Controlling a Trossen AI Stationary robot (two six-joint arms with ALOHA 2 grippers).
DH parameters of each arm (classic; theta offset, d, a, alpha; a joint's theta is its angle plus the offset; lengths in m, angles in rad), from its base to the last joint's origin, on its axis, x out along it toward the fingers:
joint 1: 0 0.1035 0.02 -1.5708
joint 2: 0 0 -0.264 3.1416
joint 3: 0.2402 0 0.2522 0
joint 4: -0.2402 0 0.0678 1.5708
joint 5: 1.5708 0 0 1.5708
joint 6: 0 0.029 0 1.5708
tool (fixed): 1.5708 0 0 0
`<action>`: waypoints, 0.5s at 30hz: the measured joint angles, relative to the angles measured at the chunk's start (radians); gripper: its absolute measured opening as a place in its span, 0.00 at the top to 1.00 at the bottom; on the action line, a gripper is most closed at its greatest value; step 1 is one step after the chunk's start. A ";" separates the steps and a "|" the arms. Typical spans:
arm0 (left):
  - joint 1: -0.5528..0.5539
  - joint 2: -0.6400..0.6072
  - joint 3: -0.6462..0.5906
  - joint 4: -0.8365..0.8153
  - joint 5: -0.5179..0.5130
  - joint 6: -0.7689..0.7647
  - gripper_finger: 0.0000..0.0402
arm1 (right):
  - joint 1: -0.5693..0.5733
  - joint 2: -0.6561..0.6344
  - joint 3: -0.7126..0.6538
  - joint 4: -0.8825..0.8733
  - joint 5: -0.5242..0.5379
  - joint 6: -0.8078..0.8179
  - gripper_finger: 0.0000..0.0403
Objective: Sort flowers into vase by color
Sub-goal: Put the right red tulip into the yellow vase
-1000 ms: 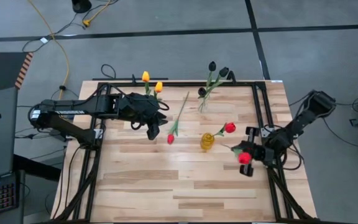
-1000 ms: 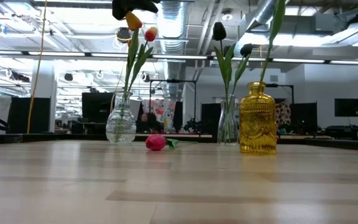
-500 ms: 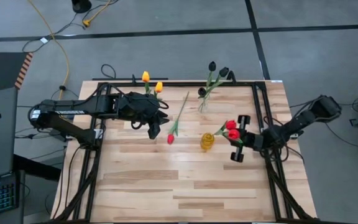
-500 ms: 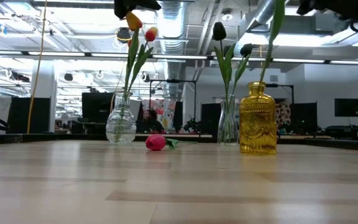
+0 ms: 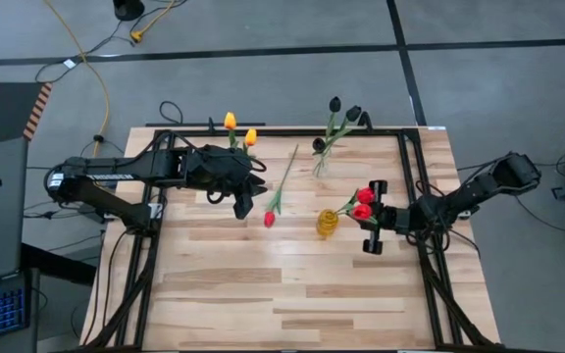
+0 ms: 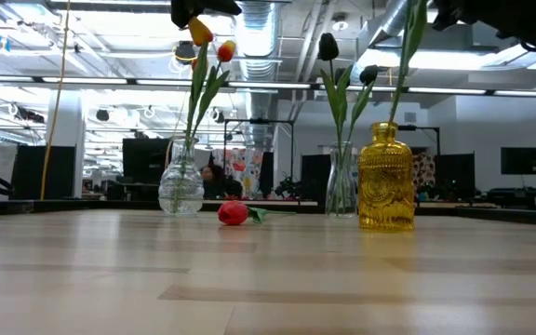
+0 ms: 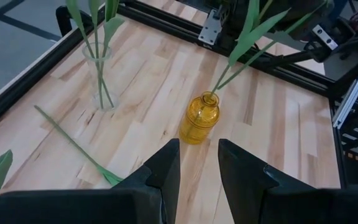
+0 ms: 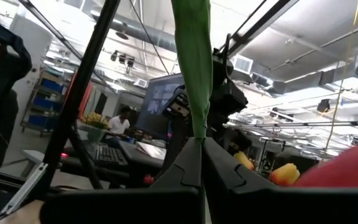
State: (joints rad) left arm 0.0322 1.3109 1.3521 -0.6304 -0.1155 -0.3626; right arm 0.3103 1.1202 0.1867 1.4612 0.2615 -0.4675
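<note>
Over the yellow vase [image 5: 328, 223], the R gripper [image 5: 373, 218] pinched a red tulip [image 5: 362, 211], stem yet to enter the neck; L gripper [image 5: 242, 203], part-spread & empty, waited nearby.

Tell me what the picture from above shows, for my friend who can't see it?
The right gripper holds a red tulip by the amber glass vase. Another red tulip lies on the wooden table; the left gripper waits nearby.

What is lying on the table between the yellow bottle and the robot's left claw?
A red tulip lies there, between the yellow vase and left gripper, seen from above.
</note>
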 joint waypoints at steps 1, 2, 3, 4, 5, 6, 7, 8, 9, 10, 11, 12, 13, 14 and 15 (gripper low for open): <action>0.000 0.000 0.000 0.000 -0.002 0.000 0.76 | 0.000 0.000 0.000 -0.002 0.000 0.000 0.93; 0.000 0.000 0.000 0.000 -0.002 0.000 0.76 | 0.000 0.000 0.000 -0.003 0.000 0.000 0.93; 0.000 0.000 0.000 0.000 -0.002 0.000 0.76 | 0.000 0.005 0.000 -0.003 0.000 0.000 0.93; 0.000 0.000 0.000 0.000 -0.002 0.000 0.76 | -0.002 0.012 0.000 -0.002 0.000 0.000 0.93; 0.000 0.000 0.000 0.000 -0.002 0.000 0.76 | -0.006 0.020 0.000 -0.005 -0.001 0.002 0.93; 0.000 0.000 0.000 0.000 -0.002 0.000 0.76 | -0.012 0.033 0.000 -0.006 -0.001 0.014 0.93; 0.000 0.000 0.000 0.001 -0.002 0.000 0.76 | -0.021 0.047 0.000 -0.002 -0.002 0.027 0.93; 0.000 0.000 0.000 0.001 -0.002 0.000 0.76 | -0.030 0.062 0.000 0.006 -0.002 0.039 0.93; 0.000 0.000 0.000 0.001 -0.002 0.000 0.76 | -0.041 0.080 0.000 0.020 -0.002 0.053 0.93; 0.000 0.000 0.000 0.001 -0.002 0.000 0.76 | -0.050 0.099 0.000 0.038 -0.002 0.060 0.93; 0.000 0.000 0.000 0.002 -0.002 0.000 0.76 | -0.059 0.118 0.000 0.058 -0.002 0.065 0.93; 0.000 0.000 0.000 0.002 -0.002 0.000 0.76 | -0.067 0.137 0.000 0.079 -0.002 0.068 0.93; 0.000 0.000 0.000 0.003 -0.002 0.000 0.76 | -0.075 0.154 0.000 0.101 -0.002 0.067 0.93; 0.000 0.000 0.000 0.003 -0.002 0.000 0.76 | -0.081 0.165 0.001 0.106 -0.002 0.067 0.93; 0.000 0.000 0.000 0.003 -0.002 -0.001 0.76 | -0.088 0.170 0.003 0.105 -0.002 0.067 0.93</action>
State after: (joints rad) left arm 0.0325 1.3109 1.3521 -0.6276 -0.1177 -0.3639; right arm 0.2227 1.2904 0.1901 1.5660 0.2597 -0.4003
